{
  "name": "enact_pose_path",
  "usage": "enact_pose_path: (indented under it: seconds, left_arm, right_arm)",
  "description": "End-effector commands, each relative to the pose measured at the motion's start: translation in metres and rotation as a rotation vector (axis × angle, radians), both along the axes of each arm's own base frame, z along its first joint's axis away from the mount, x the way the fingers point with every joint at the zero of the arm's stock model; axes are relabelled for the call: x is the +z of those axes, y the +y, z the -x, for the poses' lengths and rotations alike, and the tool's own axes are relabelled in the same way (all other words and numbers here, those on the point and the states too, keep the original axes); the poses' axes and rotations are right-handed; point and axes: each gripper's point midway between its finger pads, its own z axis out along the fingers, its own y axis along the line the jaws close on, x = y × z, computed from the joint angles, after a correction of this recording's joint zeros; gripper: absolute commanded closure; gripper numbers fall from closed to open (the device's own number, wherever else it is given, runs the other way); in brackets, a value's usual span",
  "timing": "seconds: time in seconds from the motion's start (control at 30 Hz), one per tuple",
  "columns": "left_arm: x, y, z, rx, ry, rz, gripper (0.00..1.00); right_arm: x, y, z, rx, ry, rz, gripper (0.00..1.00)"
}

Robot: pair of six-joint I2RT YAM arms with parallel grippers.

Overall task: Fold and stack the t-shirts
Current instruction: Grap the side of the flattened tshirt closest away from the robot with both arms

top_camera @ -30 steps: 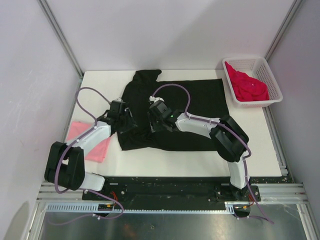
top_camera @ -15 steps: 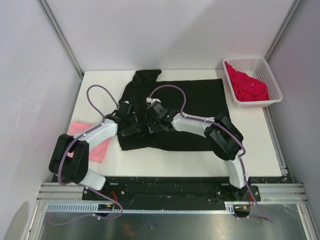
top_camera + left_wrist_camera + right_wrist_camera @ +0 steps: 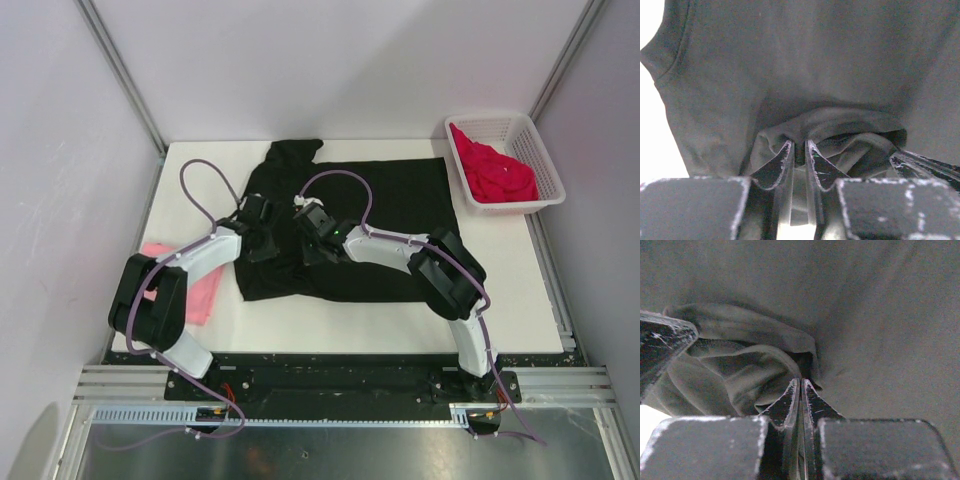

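The black t-shirt (image 3: 390, 210) lies spread across the middle of the table, bunched at its near left part. My left gripper (image 3: 266, 240) is shut on a raised fold of that black cloth (image 3: 840, 120), its fingertips (image 3: 786, 150) pinching it. Close beside it, my right gripper (image 3: 310, 242) is shut on the same bunched fold (image 3: 755, 365), jaws pressed together at the cloth's edge. The pink t-shirt (image 3: 205, 295) lies at the table's left edge, partly under the left arm. The red t-shirt (image 3: 495, 175) sits crumpled in the basket.
A white lattice basket (image 3: 548, 172) stands at the back right corner. Bare white table (image 3: 500, 290) shows to the right of and in front of the black shirt. Each gripper's finger shows at the edge of the other's wrist view.
The left gripper has come down slightly, at nearly the same spot on the black shirt. Both grippers have closed from open onto the bunched black cloth.
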Motion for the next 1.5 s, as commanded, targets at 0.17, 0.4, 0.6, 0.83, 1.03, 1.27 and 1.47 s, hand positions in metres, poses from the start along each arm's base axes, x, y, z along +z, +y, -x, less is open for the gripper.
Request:
enact_pose_path:
  seconds: [0.17,0.4,0.6,0.83,1.03,1.27,1.47]
  left_arm:
    - [0.038,0.009,-0.038,0.033,-0.110,0.003,0.88]
    - [0.039,0.006,-0.052,0.035,-0.104,0.030,0.90]
    - [0.026,0.007,-0.056,0.053,-0.073,0.030,0.93]
    - [0.019,0.007,-0.057,0.062,-0.064,0.032,0.94]
    - [0.019,0.008,-0.061,0.079,-0.073,0.033,0.94]
    - [0.019,0.002,-0.068,0.073,-0.080,0.058,0.95]
    - [0.011,-0.007,-0.076,0.046,-0.067,0.082,0.93]
  right_arm:
    - [0.021,-0.010,-0.013,-0.042,-0.057,0.019,1.00]
    - [0.028,-0.018,-0.017,-0.065,-0.082,0.038,1.00]
    - [0.039,-0.026,-0.022,-0.084,-0.117,0.046,1.00]
    - [0.052,-0.035,-0.029,-0.093,-0.148,0.056,1.00]
    - [0.040,-0.044,-0.032,-0.095,-0.138,0.099,1.00]
    - [0.029,-0.052,-0.037,-0.104,-0.136,0.136,1.00]
    - [0.013,-0.058,-0.034,-0.106,-0.113,0.171,1.00]
